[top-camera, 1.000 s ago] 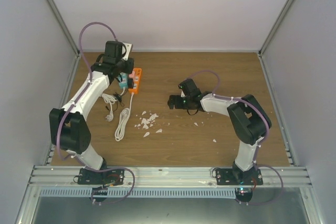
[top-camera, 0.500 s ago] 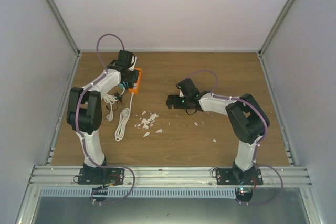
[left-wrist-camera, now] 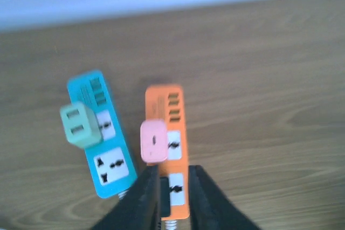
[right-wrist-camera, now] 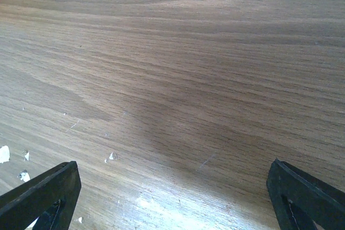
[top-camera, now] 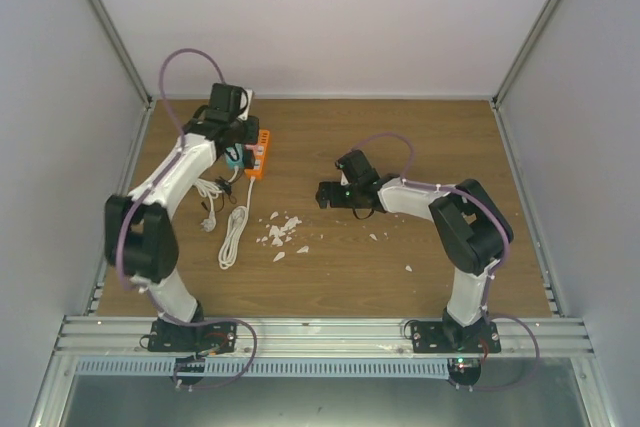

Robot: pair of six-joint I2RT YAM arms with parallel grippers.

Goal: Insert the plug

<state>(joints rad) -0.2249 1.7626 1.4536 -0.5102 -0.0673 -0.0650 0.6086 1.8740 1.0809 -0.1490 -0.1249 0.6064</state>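
I'm hovering the shut left gripper (left-wrist-camera: pixel 173 172) over the orange power strip (left-wrist-camera: pixel 164 106), lower centre; right gripper (right-wrist-camera: pixel 172 181) gaping, empty. Bumping the pink plug (left-wrist-camera: pixel 155 141) could unseat it.

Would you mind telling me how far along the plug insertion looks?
Done: the pink plug appears seated in the orange power strip, and a green plug in the blue power strip. In hand: nothing visible; the left gripper is shut above the orange strip, the right gripper open over the table. Possibly left: the white cable lies loose.

Overhead camera sees whole table (top-camera: pixel 420 137); wrist cameras hover close
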